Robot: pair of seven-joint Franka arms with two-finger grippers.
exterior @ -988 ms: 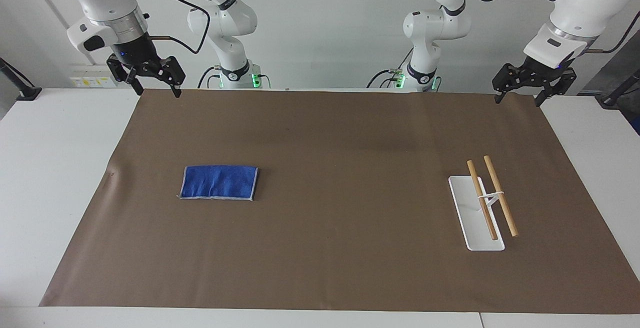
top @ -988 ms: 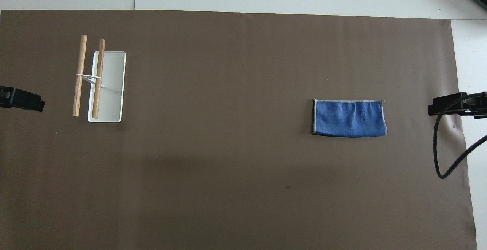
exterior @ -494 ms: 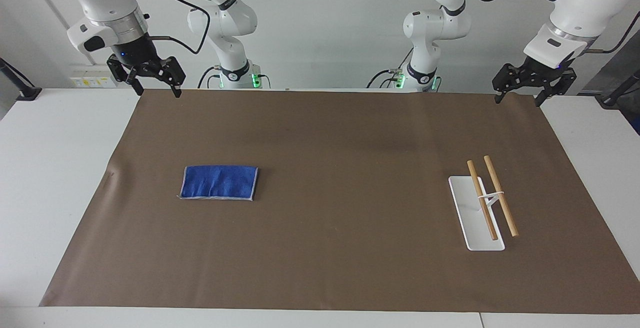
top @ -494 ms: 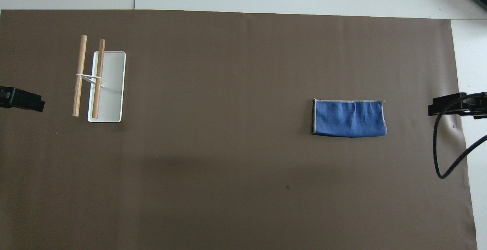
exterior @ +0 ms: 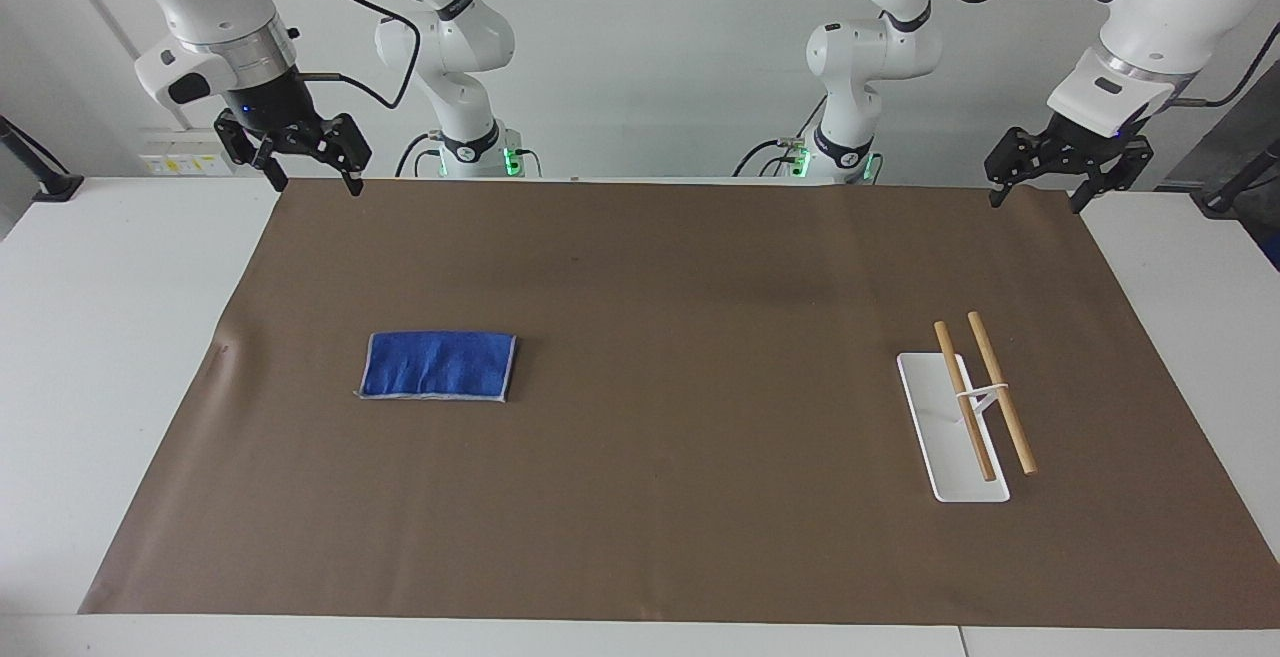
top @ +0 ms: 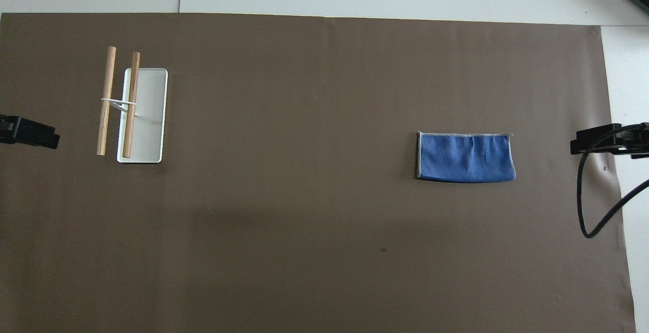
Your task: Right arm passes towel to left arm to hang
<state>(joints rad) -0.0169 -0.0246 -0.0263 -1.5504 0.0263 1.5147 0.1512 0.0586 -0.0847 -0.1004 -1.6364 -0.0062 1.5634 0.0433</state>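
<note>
Blue towel (exterior: 438, 366) flat on brown mat (exterior: 680, 337), toward right arm's end. Wooden-bar rack (exterior: 968, 415) toward left arm's end. Right gripper (exterior: 313, 180) and left gripper (exterior: 1036, 195) spread, raised over mat's robot-side corners.

A brown mat (exterior: 700, 287) covers the white table (exterior: 90, 337); a white-based rack (exterior: 950, 437) with two wooden rods (exterior: 1000, 392) stands toward the mat's left-arm end.

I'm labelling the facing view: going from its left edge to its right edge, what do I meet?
right gripper → towel → towel rack → left gripper
</note>
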